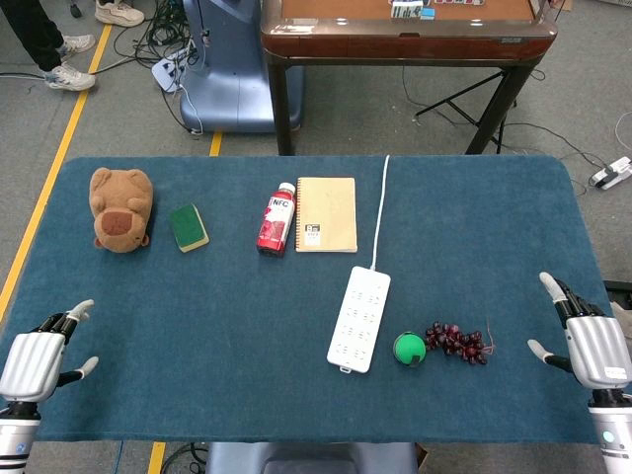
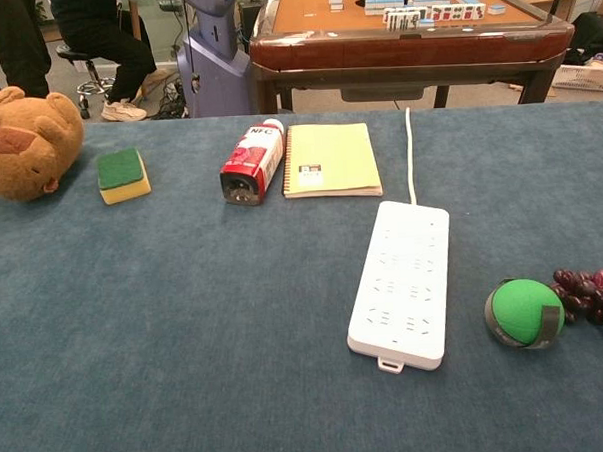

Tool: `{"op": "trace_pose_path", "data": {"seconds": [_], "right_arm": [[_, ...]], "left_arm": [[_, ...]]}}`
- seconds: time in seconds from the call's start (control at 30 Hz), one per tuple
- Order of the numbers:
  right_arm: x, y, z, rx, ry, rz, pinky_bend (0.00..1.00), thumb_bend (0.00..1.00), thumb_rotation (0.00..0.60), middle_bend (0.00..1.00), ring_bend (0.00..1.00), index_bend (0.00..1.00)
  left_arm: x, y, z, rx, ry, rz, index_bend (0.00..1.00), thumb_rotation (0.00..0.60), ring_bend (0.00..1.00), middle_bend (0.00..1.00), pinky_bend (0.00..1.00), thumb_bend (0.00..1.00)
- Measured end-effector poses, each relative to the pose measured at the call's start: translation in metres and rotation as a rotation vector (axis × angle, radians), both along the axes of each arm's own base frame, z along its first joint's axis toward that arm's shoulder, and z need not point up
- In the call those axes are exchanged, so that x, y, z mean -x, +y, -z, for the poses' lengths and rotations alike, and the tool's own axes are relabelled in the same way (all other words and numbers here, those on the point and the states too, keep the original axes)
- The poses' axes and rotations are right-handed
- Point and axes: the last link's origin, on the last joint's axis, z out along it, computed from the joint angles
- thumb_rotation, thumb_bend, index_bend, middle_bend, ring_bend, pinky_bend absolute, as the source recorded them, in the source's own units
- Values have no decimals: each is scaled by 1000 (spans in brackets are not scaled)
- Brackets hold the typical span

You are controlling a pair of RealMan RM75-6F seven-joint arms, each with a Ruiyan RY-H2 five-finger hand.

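My left hand (image 1: 35,357) hovers at the table's near left corner, fingers apart and holding nothing. At the near right corner my right hand (image 1: 591,339) is likewise spread and holds nothing. Neither hand shows in the chest view. Nearest the right hand lie a bunch of dark grapes (image 1: 456,342) (image 2: 590,293) and a green ball (image 1: 410,348) (image 2: 524,312). A white power strip (image 1: 359,317) (image 2: 402,282) lies left of the ball. A brown plush toy (image 1: 121,208) (image 2: 26,143) lies at the far left.
On the blue table cloth (image 1: 217,326) lie a green and yellow sponge (image 1: 188,227) (image 2: 123,175), a red bottle on its side (image 1: 276,218) (image 2: 252,162) and a tan notebook (image 1: 326,213) (image 2: 331,159). A wooden table (image 1: 405,35) stands beyond.
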Motion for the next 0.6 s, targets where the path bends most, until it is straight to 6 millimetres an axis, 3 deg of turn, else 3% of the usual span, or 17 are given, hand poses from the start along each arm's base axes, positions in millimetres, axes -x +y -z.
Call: {"op": "trace_pose_path", "data": {"seconds": [0.3, 0.47, 0.6], "right_arm": [[-6, -2, 13, -51, 5, -13, 486, 13, 600, 242, 307, 125], [-20, -11, 24, -73, 26, -76, 632, 172, 600, 338, 397, 183], [-36, -25, 34, -102, 56, -123, 728, 288, 600, 445, 532, 221]], "left_arm": [[0, -1, 0, -2, 0, -8, 200, 600, 318, 330, 569, 170], [1, -2, -3, -16, -12, -14, 203, 600, 318, 330, 569, 170], [0, 0, -5, -21, -29, -8, 211, 600, 318, 330, 569, 170]]}}
